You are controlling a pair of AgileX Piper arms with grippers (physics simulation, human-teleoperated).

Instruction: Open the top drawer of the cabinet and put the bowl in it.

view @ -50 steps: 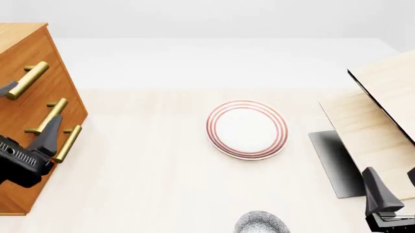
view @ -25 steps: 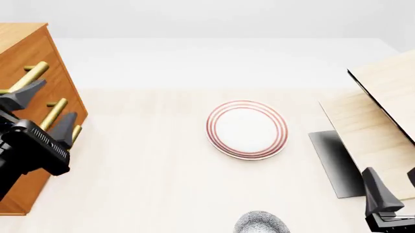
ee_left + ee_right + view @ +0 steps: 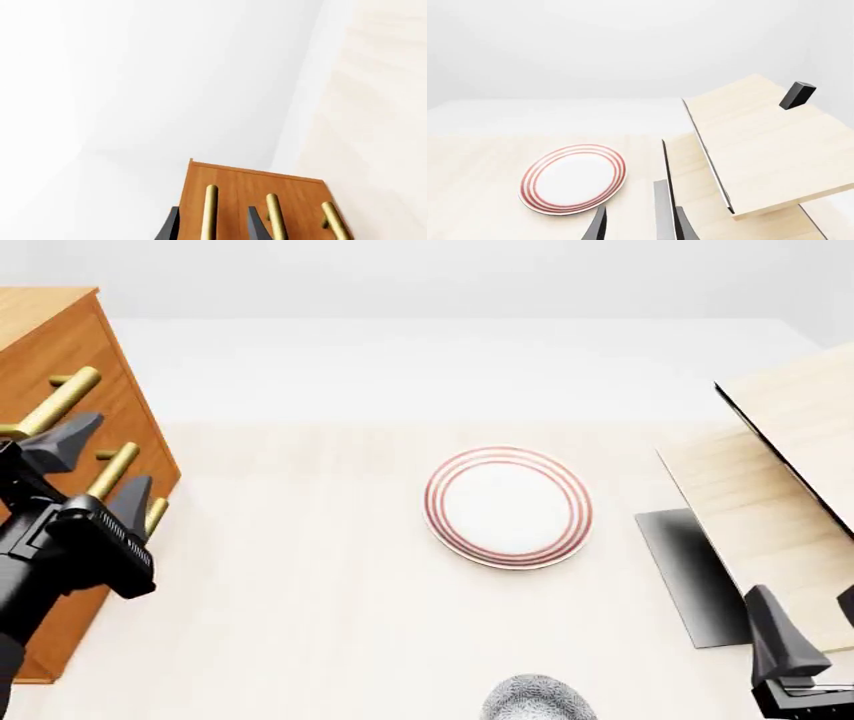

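Note:
The orange-brown cabinet [image 3: 54, 350] stands at the table's left edge, its three drawers flush with its front. My left gripper [image 3: 118, 448] is open in front of it. In the left wrist view, the left gripper [image 3: 213, 210] has the brass handle [image 3: 209, 210] of the top drawer [image 3: 200, 180] between its fingers, not clamped. The speckled bowl [image 3: 538, 702] sits at the near table edge, cut off by the picture. My right gripper [image 3: 803, 595] hangs open at the near right, right of the bowl, with nothing in it. The right wrist view does not show the bowl.
A flat white plate with red rings [image 3: 509, 506] lies mid-table, also in the right wrist view [image 3: 574, 178]. A pale light-wood structure [image 3: 787, 470] with slanted boards fills the right side, a dark grey slab [image 3: 687, 575] at its foot.
My left gripper has moved right at about the same height and turned a little, then shifted only slightly. The right arm, bowl and plate have not moved.

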